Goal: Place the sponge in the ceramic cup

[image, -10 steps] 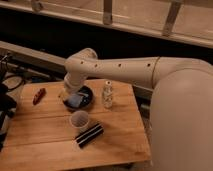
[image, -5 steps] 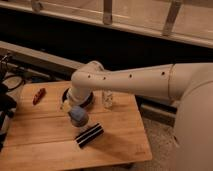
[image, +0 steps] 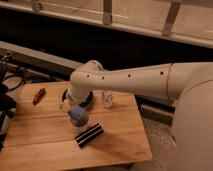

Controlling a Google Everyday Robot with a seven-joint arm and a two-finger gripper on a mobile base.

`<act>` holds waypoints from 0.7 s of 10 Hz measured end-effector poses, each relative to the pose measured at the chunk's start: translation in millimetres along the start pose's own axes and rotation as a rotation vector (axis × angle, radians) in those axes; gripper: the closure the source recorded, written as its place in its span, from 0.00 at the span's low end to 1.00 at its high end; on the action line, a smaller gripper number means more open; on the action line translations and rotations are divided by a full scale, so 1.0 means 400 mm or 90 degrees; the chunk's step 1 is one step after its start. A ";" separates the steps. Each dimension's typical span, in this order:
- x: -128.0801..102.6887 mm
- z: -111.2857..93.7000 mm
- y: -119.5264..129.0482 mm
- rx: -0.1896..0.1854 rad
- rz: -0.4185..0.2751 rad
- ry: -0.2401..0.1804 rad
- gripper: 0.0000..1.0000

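Note:
The light-blue sponge (image: 75, 111) sits at the mouth of the whitish-grey ceramic cup (image: 80, 121), near the middle of the wooden table (image: 40, 142). I cannot tell whether it rests inside the cup or just above the rim. My gripper (image: 67, 104) is right at the sponge's upper left edge, at the end of the white arm (image: 125, 80) that reaches in from the right. The wrist hides how the gripper meets the sponge.
A dark bowl (image: 86, 100) stands behind the cup, partly hidden by the arm. A small clear bottle (image: 107, 98) is to its right. A black-and-white striped block (image: 90, 135) lies just in front of the cup. A red object (image: 39, 96) lies at the table's left rear.
The arm has swung from over the dark bowl forward and down to the cup. The sponge came with it and now sits at the cup's mouth.

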State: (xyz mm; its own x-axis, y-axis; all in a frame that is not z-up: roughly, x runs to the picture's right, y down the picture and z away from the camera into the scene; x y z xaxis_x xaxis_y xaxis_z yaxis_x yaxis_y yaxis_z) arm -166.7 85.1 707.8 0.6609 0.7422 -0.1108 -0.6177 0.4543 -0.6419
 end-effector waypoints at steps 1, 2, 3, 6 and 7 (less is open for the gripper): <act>0.017 0.006 0.005 -0.001 0.002 -0.001 0.54; 0.020 0.009 0.017 -0.002 0.000 -0.002 0.44; 0.006 0.009 0.026 -0.002 -0.005 -0.003 0.32; 0.010 0.009 0.010 -0.003 -0.001 -0.005 0.21; 0.017 0.016 0.013 -0.005 -0.002 -0.007 0.21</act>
State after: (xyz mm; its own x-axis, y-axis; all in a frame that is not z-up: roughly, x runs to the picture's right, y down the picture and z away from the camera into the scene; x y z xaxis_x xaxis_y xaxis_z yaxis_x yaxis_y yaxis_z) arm -168.0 95.8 708.7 0.6579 0.7462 -0.1013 -0.6130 0.4525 -0.6477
